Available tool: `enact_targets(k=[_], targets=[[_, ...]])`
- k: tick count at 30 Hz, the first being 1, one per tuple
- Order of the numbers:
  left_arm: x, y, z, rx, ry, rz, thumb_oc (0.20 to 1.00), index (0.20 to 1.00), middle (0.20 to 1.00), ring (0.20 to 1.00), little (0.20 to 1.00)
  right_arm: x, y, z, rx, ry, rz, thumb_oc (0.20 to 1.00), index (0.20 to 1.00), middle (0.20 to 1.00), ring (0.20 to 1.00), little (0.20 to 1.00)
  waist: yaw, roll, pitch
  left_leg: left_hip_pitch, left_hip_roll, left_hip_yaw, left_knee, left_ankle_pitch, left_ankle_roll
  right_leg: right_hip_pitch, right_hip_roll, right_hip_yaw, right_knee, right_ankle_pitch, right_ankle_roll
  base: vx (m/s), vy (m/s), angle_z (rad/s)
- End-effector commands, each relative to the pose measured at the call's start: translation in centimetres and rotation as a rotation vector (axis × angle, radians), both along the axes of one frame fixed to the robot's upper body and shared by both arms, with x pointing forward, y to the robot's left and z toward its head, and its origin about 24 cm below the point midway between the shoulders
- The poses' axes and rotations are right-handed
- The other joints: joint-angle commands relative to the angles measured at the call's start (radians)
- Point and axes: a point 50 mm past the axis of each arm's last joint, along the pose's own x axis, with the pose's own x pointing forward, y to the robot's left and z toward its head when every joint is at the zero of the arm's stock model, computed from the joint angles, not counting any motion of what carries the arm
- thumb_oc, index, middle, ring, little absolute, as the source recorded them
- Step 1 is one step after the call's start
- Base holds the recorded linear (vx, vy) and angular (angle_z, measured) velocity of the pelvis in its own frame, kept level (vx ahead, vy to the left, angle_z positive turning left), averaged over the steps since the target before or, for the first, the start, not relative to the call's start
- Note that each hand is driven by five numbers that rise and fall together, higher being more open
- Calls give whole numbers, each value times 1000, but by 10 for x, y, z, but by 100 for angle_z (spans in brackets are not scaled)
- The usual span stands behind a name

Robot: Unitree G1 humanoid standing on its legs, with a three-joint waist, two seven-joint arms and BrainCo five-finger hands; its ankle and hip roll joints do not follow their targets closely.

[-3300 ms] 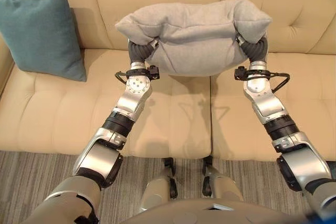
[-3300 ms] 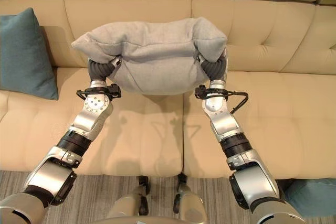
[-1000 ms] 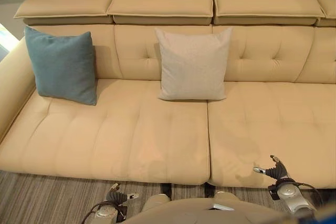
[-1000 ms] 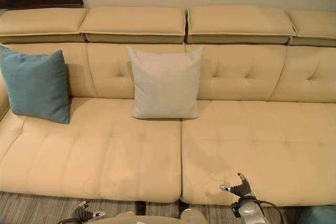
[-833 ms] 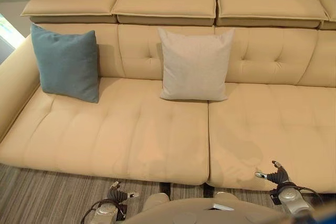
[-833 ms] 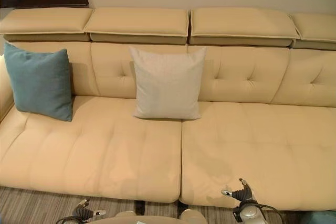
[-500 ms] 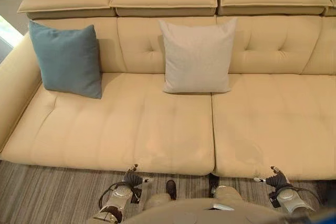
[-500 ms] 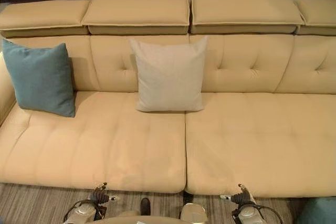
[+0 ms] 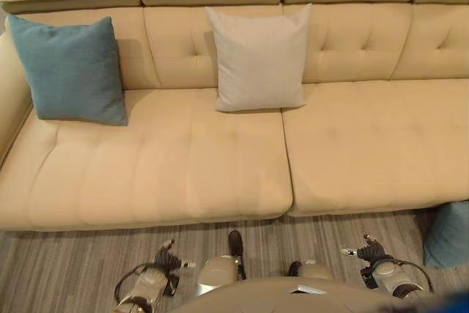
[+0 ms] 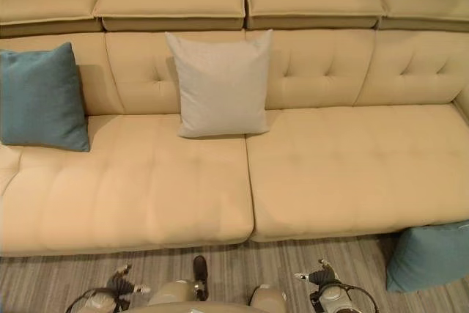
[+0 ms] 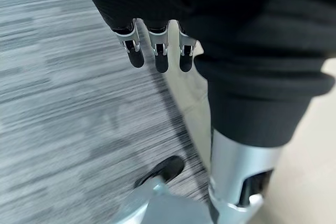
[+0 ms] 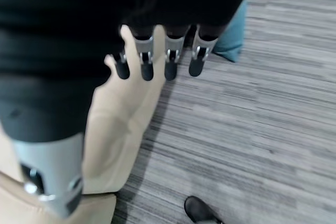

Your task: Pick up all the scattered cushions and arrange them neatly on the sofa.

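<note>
Hands first, nearest of all: the left hand [image 9: 168,258] hangs low at about 7 o'clock over the striped grey carpet [image 9: 73,262], fingers [image 11: 157,56] straight and loose, holding nothing. Over at 5 o'clock the right hand [image 10: 316,278] hangs the same way, its fingers [image 12: 169,64] relaxed and apart, nothing in them.

Just past the right hand, at 4 o'clock, a teal cushion on the floor [image 10: 429,256] lies on the carpet against the front of the beige sofa [image 10: 352,166], near its right end.

Further out now, up on the seat: a grey cushion [image 9: 259,58] stands upright at 12 o'clock, leaning on the tufted backrest right by the seam between the two seat sections. Off at 10 o'clock, a second teal cushion [image 9: 69,70] is propped against the backrest near the left armrest, well apart from the grey one.
</note>
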Motion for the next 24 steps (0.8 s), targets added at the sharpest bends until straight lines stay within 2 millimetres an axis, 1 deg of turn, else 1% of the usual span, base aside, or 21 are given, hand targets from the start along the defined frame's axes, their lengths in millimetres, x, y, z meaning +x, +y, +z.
enact_targets(k=[1, 2, 4, 6, 9, 10, 11, 12, 13, 14, 15, 16, 17, 18, 19, 20, 21, 22, 23, 24], targets=[[36, -3, 8, 9, -86, -50, 1000, 1000, 1000, 1000, 1000, 14, -11, 9, -41, -58, 15, 1000, 1000, 1000, 1000, 1000, -25, -27, 19, -30, -25, -110, 76, -84, -36, -58, 6, 23, -38, 112, 36, -108, -104, 20], [39, -5, 9, 8, -93, -60, 1000, 1000, 1000, 1000, 1000, 13, -12, 9, -46, -53, 12, 1000, 1000, 1000, 1000, 1000, -28, -27, 25, -39, -23, -115, 88, -81, -40, -57, 11, 21, -51, 117, 32, -147, -91, 25], [46, -9, 10, -1, -109, -73, 1000, 1000, 1000, 1000, 1000, 13, -14, 10, -53, -53, 8, 1000, 1000, 1000, 1000, 1000, -30, -27, 44, -65, -27, -147, 130, -85, -46, -64, 12, 27, -58, 128, 26, -162, -47, 20], [48, -14, 10, -13, -112, -91, 1000, 1000, 1000, 1000, 1000, 12, -16, 10, -62, -46, 9, 1000, 1000, 1000, 1000, 1000, -27, -33, 52, -70, -56, -211, 163, -117, -45, -75, 11, 46, -63, 147, 22, -103, 1, -12], [48, -20, 8, -29, -107, -111, 1000, 1000, 1000, 1000, 1000, 7, -18, 8, -78, -16, 32, 1000, 1000, 1000, 1000, 1000, -26, -38, 48, -40, -94, -307, 190, -170, -38, -82, 12, 88, -71, 171, 24, -64, 54, -29], [49, -23, 8, -35, -111, -122, 1000, 1000, 1000, 1000, 1000, 7, -18, 8, -81, -11, 38, 1000, 1000, 1000, 1000, 1000, -26, -38, 48, -26, -108, -348, 193, -185, -34, -89, 13, 107, -71, 179, 24, -82, 111, -44], [51, -26, 8, -40, -114, -135, 1000, 1000, 1000, 1000, 1000, 6, -19, 9, -83, -9, 37, 1000, 1000, 1000, 1000, 1000, -29, -35, 46, -16, -114, -375, 190, -190, -34, -95, 15, 122, -73, 185, 26, -94, 206, -71], [54, -31, 9, -43, -113, -182, 1000, 1000, 1000, 1000, 1000, 5, -21, 9, -84, -5, 31, 1000, 1000, 1000, 1000, 1000, -44, -27, 40, -4, -118, -384, 174, -195, -30, -109, 10, 145, -72, 201, 37, -87, 226, -87], [55, -32, 9, -40, -110, -197, 1000, 1000, 1000, 1000, 1000, 6, -21, 9, -80, -5, 27, 1000, 1000, 1000, 1000, 1000, -52, -23, 35, 4, -111, -372, 159, -194, -25, -121, 7, 150, -71, 209, 41, -162, 328, -67], [59, -34, 10, -24, -112, -243, 1000, 1000, 1000, 1000, 1000, 8, -20, 9, -83, -3, 30, 1000, 1000, 1000, 1000, 1000, -66, -20, 38, 10, -108, -346, 141, -190, -16, -159, -6, 170, -68, 239, 57, -127, 209, -61], [59, -34, 10, -24, -112, -244, 1000, 1000, 1000, 1000, 1000, 8, -20, 9, -83, -3, 30, 1000, 1000, 1000, 1000, 1000, -62, -21, 37, 11, -107, -342, 140, -190, -16, -160, -5, 173, -68, 239, 57, -161, 233, -63], [62, -34, 11, -17, -117, -265, 1000, 1000, 1000, 1000, 1000, 8, -19, 9, -83, 0, 37, 1000, 1000, 1000, 1000, 1000, -67, -20, 41, 11, -108, -328, 131, -185, -13, -178, -15, 175, -64, 249, 67, -159, 204, -81], [65, -32, 13, -11, -130, -266, 1000, 1000, 1000, 1000, 1000, 10, -15, 8, -81, 9, 59, 1000, 1000, 1000, 1000, 1000, -68, -20, 48, 15, -105, -293, 115, -180, -7, -205, -31, 166, -48, 258, 82, -159, 204, -91], [65, -31, 13, -11, -130, -266, 1000, 1000, 1000, 1000, 1000, 10, -15, 8, -81, 9, 59, 1000, 1000, 1000, 1000, 1000, -65, -20, 48, 16, -105, -290, 114, -180, -7, -206, -30, 169, -46, 257, 82, -186, 168, -86], [67, -28, 15, -6, -141, -256, 1000, 1000, 1000, 1000, 1000, 13, -12, 8, -80, 6, 72, 1000, 1000, 1000, 1000, 1000, -62, -20, 60, 18, -101, -268, 103, -171, -3, -233, -37, 156, -11, 262, 84, -292, 162, -135], [73, -23, 18, 8, -156, -245, 1000, 1000, 1000, 1000, 1000, 18, -10, 9, -78, -7, 78, 1000, 1000, 1000, 1000, 1000, -49, -13, 75, 2, -90, -235, 97, -149, 5, -241, -50, 77, 48, 228, 76, -409, 252, -164], [69, -18, 18, 19, -141, -240, 1000, 1000, 1000, 1000, 1000, 16, -10, 8, -72, -7, 69, 1000, 1000, 1000, 1000, 1000, -38, -4, 69, -10, -85, -210, 90, -129, 14, -210, -53, 20, 107, 177, 49, -357, 224, -151], [66, -15, 17, 27, -126, -231, 1000, 1000, 1000, 1000, 1000, 13, -9, 6, -64, -2, 58, 1000, 1000, 1000, 1000, 1000, -33, -3, 63, -1, -83, -203, 77, -123, 18, -190, -46, 18, 133, 157, 43, -150, 112, -103], [66, -15, 17, 27, -126, -231, 1000, 1000, 1000, 1000, 1000, 13, -9, 6, -64, -2, 58, 1000, 1000, 1000, 1000, 1000, -33, -3, 63, -2, -83, -203, 77, -122, 18, -191, -47, 18, 133, 157, 43, -89, 37, -53], [57, -12, 13, 24, -100, -195, 1000, 1000, 1000, 1000, 1000, 4, -9, 3, -52, 18, 31, 1000, 1000, 1000, 1000, 1000, -13, -2, 42, -2, -75, -170, 62, -114, 20, -135, -52, -24, 138, 124, 38, -115, -10, -75]])
